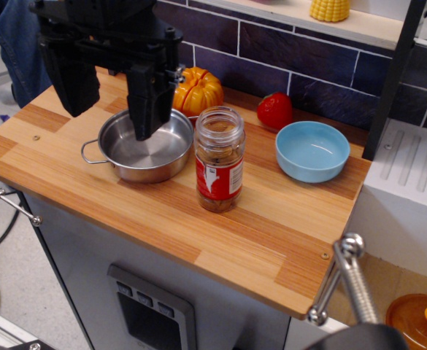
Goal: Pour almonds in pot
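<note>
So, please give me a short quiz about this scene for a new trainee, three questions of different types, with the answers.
1. True or false: the jar of almonds stands upright on the wooden counter, outside the pot.
2. What lies to the right of the jar in the picture? A) a green cup B) a light blue bowl C) a white plate
3. Fill in: the gripper is over the ____, with its jaws apart and nothing between them.

Key: 1 true. 2 B. 3 pot.
</note>
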Motion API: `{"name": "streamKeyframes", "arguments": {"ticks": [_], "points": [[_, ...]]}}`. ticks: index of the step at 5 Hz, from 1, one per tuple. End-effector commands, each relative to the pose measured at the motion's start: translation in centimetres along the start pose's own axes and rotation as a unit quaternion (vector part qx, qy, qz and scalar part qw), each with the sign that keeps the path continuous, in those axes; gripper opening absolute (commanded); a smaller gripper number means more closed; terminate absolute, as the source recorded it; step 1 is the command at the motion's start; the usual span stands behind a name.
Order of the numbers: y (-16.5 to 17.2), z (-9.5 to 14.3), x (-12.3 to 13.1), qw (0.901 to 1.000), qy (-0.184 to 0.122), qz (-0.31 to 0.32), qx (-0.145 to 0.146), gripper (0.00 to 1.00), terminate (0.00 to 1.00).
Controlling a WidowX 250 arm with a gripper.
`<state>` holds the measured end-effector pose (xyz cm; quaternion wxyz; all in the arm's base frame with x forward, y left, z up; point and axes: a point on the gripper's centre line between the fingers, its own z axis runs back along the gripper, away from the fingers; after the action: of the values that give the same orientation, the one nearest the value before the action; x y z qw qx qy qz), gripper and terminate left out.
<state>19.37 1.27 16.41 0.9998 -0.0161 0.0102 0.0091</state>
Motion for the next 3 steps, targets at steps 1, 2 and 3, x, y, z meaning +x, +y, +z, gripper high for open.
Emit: {"name": "streamKeyframes", "arguments": {"ticks": [1, 2, 3], "points": [[0.0, 0.0, 0.0, 1.0000, 0.000, 0.000, 0.000, 1.00, 0.00], [-1.8, 1.7, 2.9, 0.9931, -0.009, -0.104, 0.054, 1.00, 0.00], [-4.4, 2.1, 5.4, 0.9677, -0.019, -0.225, 0.112, 1.00, 0.00]]}}
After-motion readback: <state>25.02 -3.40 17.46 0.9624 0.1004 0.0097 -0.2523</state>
